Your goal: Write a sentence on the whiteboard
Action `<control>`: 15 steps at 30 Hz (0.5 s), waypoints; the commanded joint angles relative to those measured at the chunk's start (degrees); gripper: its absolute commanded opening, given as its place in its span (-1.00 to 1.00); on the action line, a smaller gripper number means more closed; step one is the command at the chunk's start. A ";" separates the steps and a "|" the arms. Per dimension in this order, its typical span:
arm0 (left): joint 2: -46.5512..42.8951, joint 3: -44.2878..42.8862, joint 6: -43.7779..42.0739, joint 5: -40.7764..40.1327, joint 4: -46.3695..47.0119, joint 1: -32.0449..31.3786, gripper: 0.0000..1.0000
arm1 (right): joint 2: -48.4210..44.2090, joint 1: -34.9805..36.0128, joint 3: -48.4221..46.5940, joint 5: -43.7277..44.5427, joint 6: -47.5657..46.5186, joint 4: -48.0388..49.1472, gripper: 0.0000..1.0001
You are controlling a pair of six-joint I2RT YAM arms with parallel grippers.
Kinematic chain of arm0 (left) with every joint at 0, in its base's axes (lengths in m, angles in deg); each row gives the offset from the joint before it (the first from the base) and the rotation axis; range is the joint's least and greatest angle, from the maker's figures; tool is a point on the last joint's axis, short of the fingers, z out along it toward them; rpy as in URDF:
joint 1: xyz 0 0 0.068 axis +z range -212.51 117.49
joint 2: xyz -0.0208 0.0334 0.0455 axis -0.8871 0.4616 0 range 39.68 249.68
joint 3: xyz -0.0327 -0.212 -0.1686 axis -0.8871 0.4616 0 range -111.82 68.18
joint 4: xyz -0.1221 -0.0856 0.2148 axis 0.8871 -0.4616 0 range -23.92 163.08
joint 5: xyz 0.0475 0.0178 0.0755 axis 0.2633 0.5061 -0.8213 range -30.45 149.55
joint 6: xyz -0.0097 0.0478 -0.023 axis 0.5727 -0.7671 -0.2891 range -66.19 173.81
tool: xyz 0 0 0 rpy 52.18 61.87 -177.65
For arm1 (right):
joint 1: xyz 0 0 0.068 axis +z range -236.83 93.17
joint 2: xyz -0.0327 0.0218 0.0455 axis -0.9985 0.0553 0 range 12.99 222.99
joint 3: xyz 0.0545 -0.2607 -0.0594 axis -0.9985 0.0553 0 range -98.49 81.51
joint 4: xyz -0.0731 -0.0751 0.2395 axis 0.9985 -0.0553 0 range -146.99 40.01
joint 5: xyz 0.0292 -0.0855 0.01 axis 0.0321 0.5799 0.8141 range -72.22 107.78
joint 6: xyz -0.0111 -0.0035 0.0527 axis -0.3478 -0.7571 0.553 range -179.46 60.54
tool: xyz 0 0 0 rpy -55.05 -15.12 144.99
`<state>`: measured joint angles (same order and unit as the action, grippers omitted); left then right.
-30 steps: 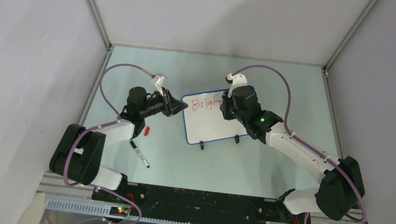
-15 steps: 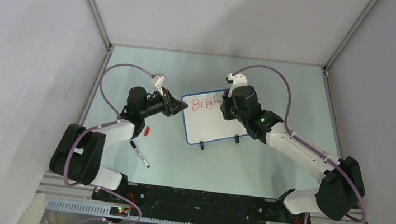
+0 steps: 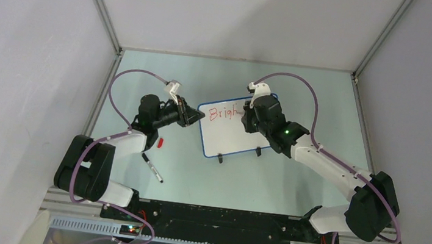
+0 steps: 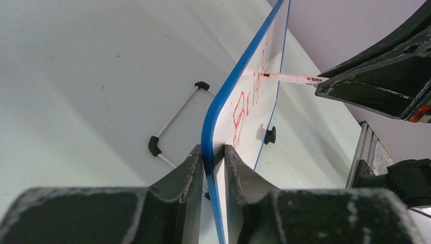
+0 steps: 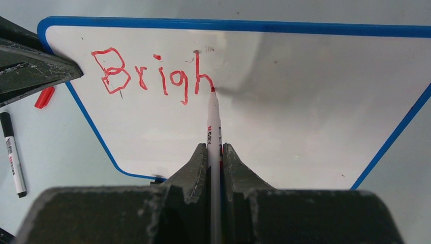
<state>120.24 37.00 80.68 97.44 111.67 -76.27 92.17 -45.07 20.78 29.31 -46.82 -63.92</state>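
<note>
Against the whiteboard (image 5: 305,101) the right gripper (image 5: 214,152) presses its clamped marker (image 5: 213,117); left gripper (image 4: 213,150) pinches the rim.

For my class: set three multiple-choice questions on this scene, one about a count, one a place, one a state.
1. How many red letters are on the whiteboard? A three B five C eight
2. Where does the black marker lie? A on the table B on the board C in a gripper
3. The right gripper is: A open B shut on the red-tipped pen C shut on the board's rim
Key: 1 B, it reads "Brigh"; 2 A, it lies flat on the table; 3 B, it clamps the pen.
</note>
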 commanded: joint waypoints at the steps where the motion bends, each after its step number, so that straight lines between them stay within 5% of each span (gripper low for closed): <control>1: -1.62 -1.69 -1.93 0.52 0.44 -0.55 -0.53 | -1.31 0.00 0.69 1.08 0.73 -0.98 -1.00; 15: -1.96 -1.60 -2.10 0.35 0.23 -0.50 -0.52 | -4.89 0.03 0.94 0.96 0.15 1.33 -1.00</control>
<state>120.15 37.00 80.66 97.49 111.60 -76.27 90.66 -44.96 21.75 29.38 -46.29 -65.08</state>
